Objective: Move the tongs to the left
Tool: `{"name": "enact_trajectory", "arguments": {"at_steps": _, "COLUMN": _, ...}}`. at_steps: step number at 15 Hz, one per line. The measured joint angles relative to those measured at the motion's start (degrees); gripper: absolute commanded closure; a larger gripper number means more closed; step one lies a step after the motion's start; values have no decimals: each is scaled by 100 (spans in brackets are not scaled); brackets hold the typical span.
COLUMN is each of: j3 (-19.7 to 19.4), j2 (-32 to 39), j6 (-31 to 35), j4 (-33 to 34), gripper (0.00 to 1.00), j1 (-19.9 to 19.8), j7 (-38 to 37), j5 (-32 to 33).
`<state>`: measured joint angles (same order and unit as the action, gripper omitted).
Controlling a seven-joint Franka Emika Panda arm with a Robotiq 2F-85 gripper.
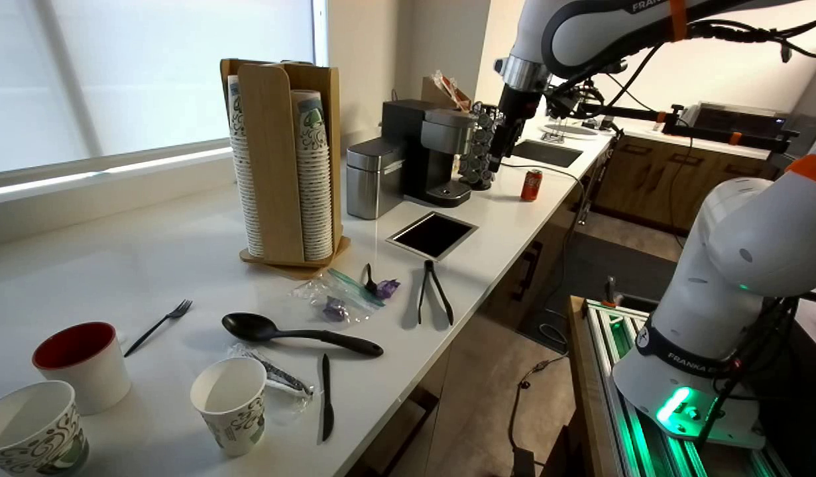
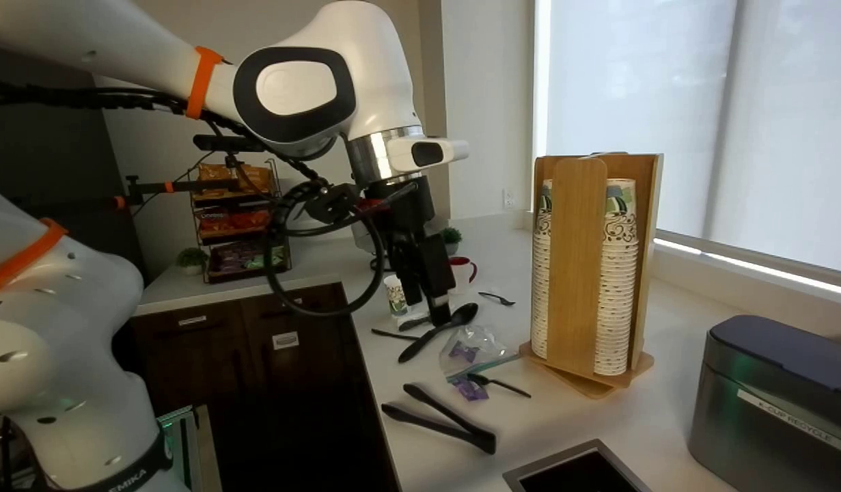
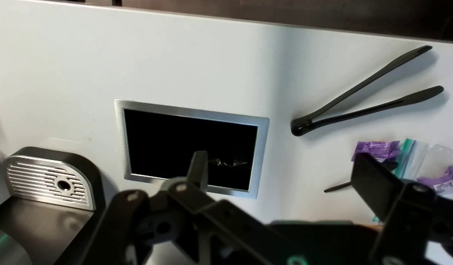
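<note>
The dark tongs lie open in a narrow V on the white counter near its front edge, in both exterior views (image 1: pixel 441 293) (image 2: pixel 439 426). In the wrist view the tongs (image 3: pixel 358 114) lie at the upper right, their joined end toward the square opening and their tips pointing right. My gripper (image 3: pixel 285 173) is open and empty, its two fingers wide apart. It hovers above the counter, apart from the tongs, over the area around the opening. The gripper also shows in both exterior views (image 1: pixel 502 149) (image 2: pixel 430 294), high above the counter.
A metal-rimmed opening (image 3: pixel 263 158) lies beside the tongs' joined end. A plastic bag (image 1: pixel 348 295) with purple wrappers and a small dark utensil lies near them. A tall cup holder (image 1: pixel 272 159), coffee machine (image 1: pixel 408 146), black spoon (image 1: pixel 248 326) and red can (image 1: pixel 531 185) stand or lie around.
</note>
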<state>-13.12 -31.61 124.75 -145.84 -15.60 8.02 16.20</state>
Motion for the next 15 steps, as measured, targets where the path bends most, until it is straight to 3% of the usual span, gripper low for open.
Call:
{"name": "enact_trajectory", "arguments": {"at_steps": 12, "j3": -1, "j2": 3, "j6": 0, "j4": 5, "gripper": 0, "j1": 0, "j7": -24, "j5": -20}}
{"name": "enact_trajectory", "arguments": {"at_steps": 15, "j3": 1, "j2": 303, "j6": 185, "j4": 173, "gripper": 0, "j1": -5, "j7": -719, "j5": -322}}
